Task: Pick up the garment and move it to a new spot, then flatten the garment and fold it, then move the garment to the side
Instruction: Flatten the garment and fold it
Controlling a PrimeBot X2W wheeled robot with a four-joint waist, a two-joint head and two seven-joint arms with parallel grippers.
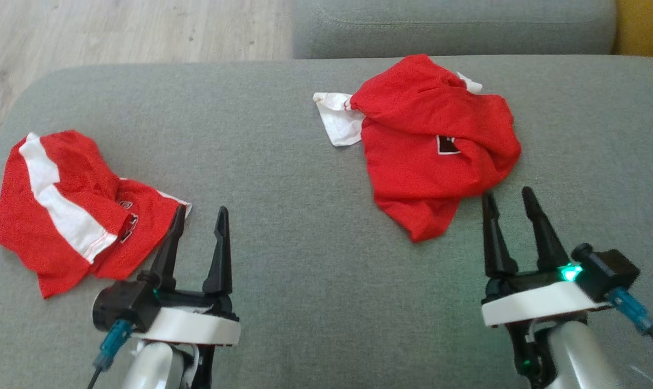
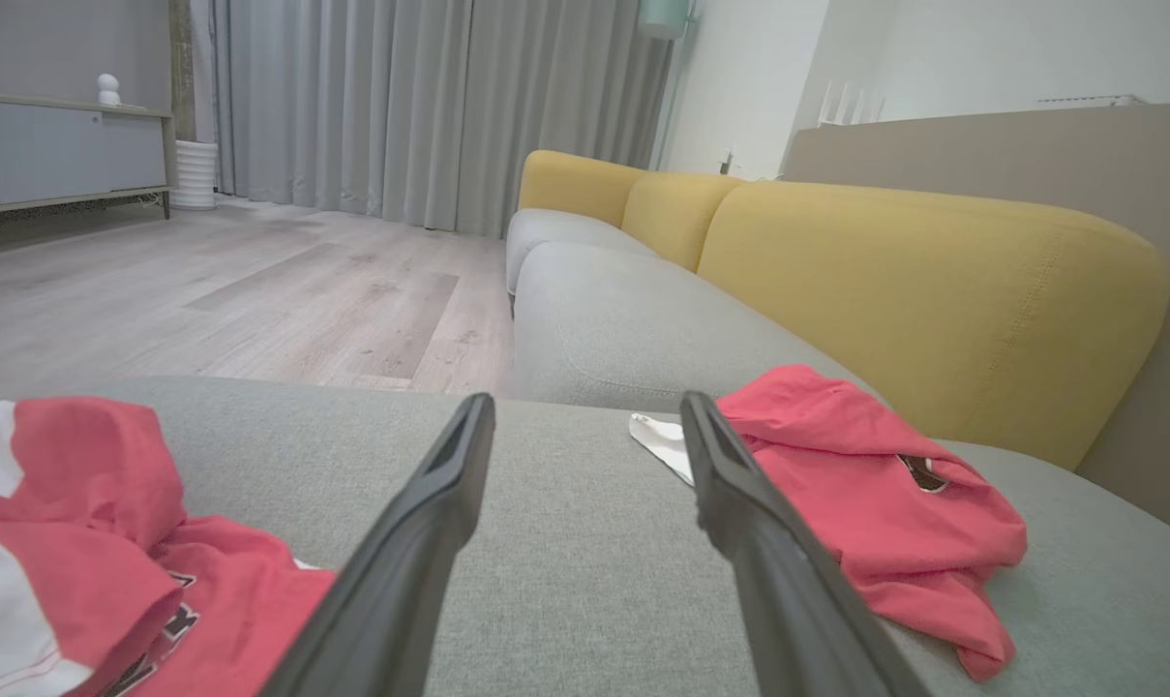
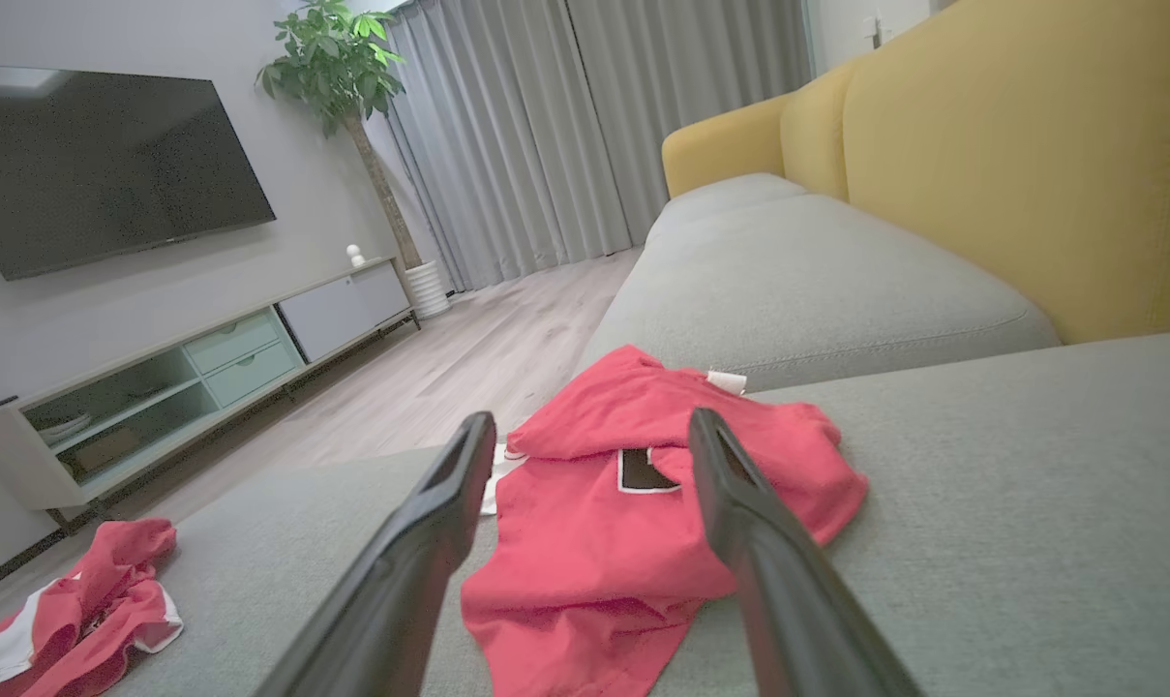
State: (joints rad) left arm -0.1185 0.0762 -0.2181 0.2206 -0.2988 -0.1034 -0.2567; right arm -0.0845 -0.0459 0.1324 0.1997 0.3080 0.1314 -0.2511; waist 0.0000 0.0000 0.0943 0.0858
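Note:
Two crumpled red garments lie on the grey sofa seat (image 1: 283,162). One red and white garment (image 1: 434,146) (image 2: 865,494) (image 3: 633,503), with a small dark patch, is bunched at the right. A second red garment with a white stripe (image 1: 72,210) (image 2: 72,542) (image 3: 72,620) lies at the left. My left gripper (image 1: 199,213) (image 2: 585,416) is open, its left fingertip just beside the striped garment's edge. My right gripper (image 1: 507,194) (image 3: 585,426) is open too, hovering just in front of the right garment's near edge. Neither holds anything.
A second grey cushion (image 1: 456,27) adjoins the seat beyond. Yellow backrests (image 2: 933,281) (image 3: 1020,155) run along the right. Wooden floor (image 1: 132,29) lies past the seat's far left edge, with a TV cabinet (image 3: 207,378), plant and curtains further off.

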